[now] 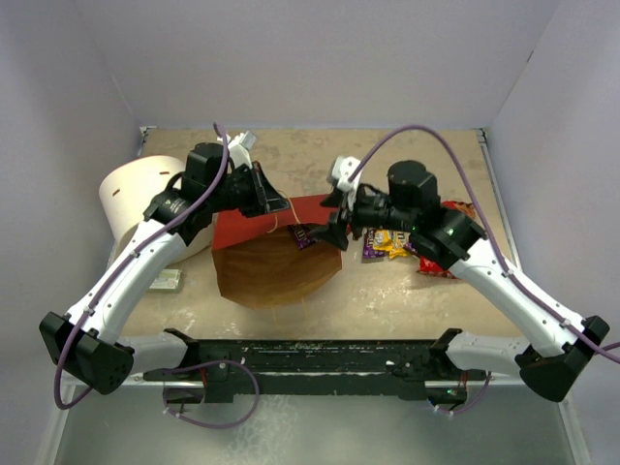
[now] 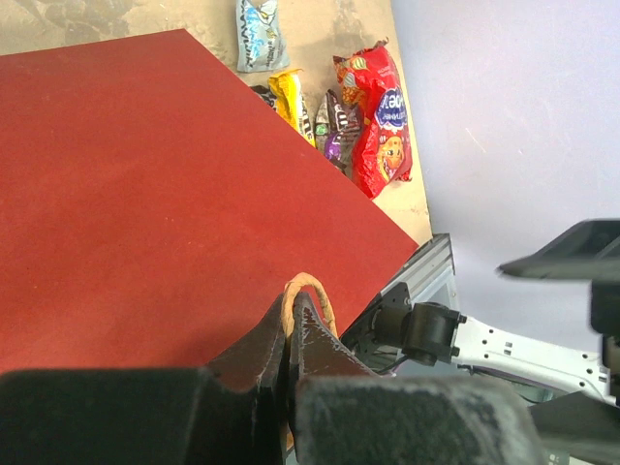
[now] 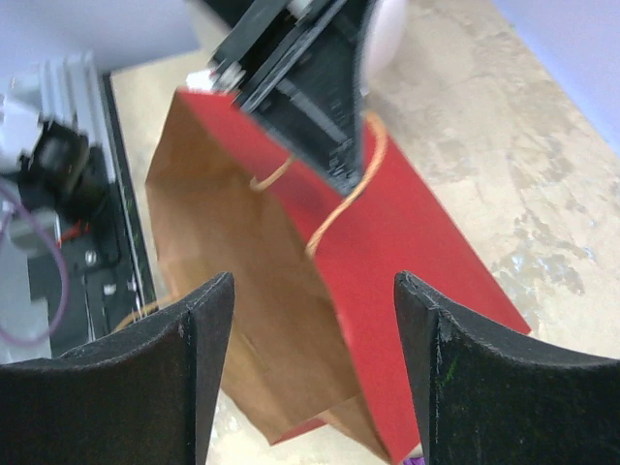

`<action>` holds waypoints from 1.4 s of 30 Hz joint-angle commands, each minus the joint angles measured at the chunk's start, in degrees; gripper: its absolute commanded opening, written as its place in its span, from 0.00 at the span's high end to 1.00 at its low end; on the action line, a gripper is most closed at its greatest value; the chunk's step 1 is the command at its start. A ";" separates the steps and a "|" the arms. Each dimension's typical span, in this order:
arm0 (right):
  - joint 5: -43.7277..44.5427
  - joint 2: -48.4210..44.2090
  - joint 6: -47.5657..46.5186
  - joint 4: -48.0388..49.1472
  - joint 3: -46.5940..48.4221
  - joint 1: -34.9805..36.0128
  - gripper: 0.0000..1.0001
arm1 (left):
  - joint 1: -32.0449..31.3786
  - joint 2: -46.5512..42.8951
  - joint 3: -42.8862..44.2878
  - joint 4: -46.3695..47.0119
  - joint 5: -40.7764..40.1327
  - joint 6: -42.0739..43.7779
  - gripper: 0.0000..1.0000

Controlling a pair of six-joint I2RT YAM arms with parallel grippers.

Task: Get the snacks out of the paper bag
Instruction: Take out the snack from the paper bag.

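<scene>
While agape, right gripper [image 3: 313,286] over bag [image 3: 431,257]

The paper bag [image 1: 276,262] is placed at the middle of the table [image 1: 320,155]. A tub [image 1: 131,199] is set to its left, with a small box [image 1: 167,279] before the tub. The snacks [image 1: 387,239] are spread just right of the bag, and one packet [image 1: 306,235] is lodged inside its far right corner. The left gripper [image 1: 274,206] is set at the bag's far edge, the right gripper [image 1: 326,232] at that corner.
</scene>
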 commanded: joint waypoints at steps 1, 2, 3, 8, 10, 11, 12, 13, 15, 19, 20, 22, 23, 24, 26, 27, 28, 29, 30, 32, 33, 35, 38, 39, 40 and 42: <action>-1.69 -2.68 -13.46 -0.30 -7.16 4.42 0.30 | 0.35 -0.42 1.57 3.14 -0.74 -0.99 1.00; -0.18 -3.17 -14.16 0.11 -8.88 5.17 0.30 | 0.35 -0.34 1.76 3.26 -0.55 -0.91 1.00; 1.23 -3.70 -14.72 0.81 -10.45 5.78 0.30 | 0.33 -0.31 1.89 3.29 -0.33 -0.81 1.00; 9.69 -6.24 -18.38 4.35 -17.71 6.88 0.33 | 0.35 -0.24 2.09 4.15 1.24 -0.55 1.00; 11.94 -5.88 -19.05 4.53 -19.46 7.04 0.37 | 0.35 -0.42 2.04 5.22 2.28 -0.63 1.00; 12.59 -5.53 -18.58 4.95 -19.83 7.13 0.40 | 0.35 -0.51 2.09 5.75 2.76 -0.69 1.00; 12.86 -5.16 -17.74 5.52 -20.18 7.26 0.44 | 0.30 -0.50 2.09 6.28 3.22 -0.84 1.00; 12.77 -5.00 -16.14 6.02 -20.77 7.51 0.46 | 0.35 -0.47 2.23 6.73 3.78 -0.96 1.00; 12.73 -5.31 -13.80 9.60 -22.13 8.74 0.47 | 0.35 -0.31 2.32 7.73 5.17 -1.56 1.00; 16.26 -6.95 -10.96 16.96 -24.42 13.82 0.48 | 0.35 -0.04 1.88 10.51 7.91 -3.01 1.00; 17.49 -7.07 -10.79 17.59 -24.69 14.96 0.47 | 0.29 0.03 1.76 10.92 8.27 -3.15 1.00; 19.85 -7.04 -11.52 18.56 -25.17 17.10 0.45 | 0.30 0.25 1.66 11.55 9.04 -3.33 1.00; 21.13 -7.01 -12.07 18.84 -25.33 18.11 0.43 | 0.27 0.38 1.80 11.77 9.45 -3.34 1.00; 22.14 -7.00 -12.60 19.02 -25.48 18.90 0.41 | 0.32 0.68 2.08 11.93 9.83 -3.36 1.00; 23.40 -6.59 -13.88 19.18 -25.51 20.06 0.37 | 0.32 1.34 2.83 12.15 10.70 -3.36 1.00; 23.50 -6.19 -14.60 19.34 -25.48 20.53 0.36 | 0.29 1.78 3.30 12.23 11.21 -3.36 1.00; 23.71 -5.37 -15.71 19.50 -25.48 20.84 0.35 | 0.29 2.26 3.69 12.54 11.82 -3.48 1.00; 24.11 -4.10 -16.71 19.61 -25.29 21.32 0.34 | 0.31 2.64 4.06 12.95 12.39 -3.72 1.00; 25.18 -2.51 -17.68 19.78 -24.96 21.81 0.34 | 0.30 2.83 4.32 13.43 13.11 -3.92 1.00; 27.72 0.91 -18.70 22.16 -25.04 22.15 0.35 | 0.27 3.07 4.76 14.17 14.17 -4.18 1.00; 31.20 4.74 -19.55 29.33 -27.12 22.22 0.37 | 0.31 3.26 5.16 13.78 15.49 -3.59 1.00; 35.04 7.17 -19.54 36.03 -29.26 22.23 0.39 | 0.33 3.44 5.57 12.74 16.43 -2.78 1.00; 38.87 12.08 -18.76 43.12 -30.41 22.21 0.43 | 0.35 3.96 6.39 11.54 18.00 -1.92 1.00; 39.42 13.75 -18.44 44.27 -29.90 22.22 0.44 | 0.35 4.13 6.73 11.11 18.47 -1.62 1.00; 40.31 15.22 -18.60 44.85 -29.24 22.11 0.46 | 0.35 4.25 7.09 10.64 18.89 -1.21 1.00; 42.21 18.21 -20.58 47.30 -28.92 22.10 0.48 | 0.35 4.49 8.16 9.28 19.05 0.20 1.00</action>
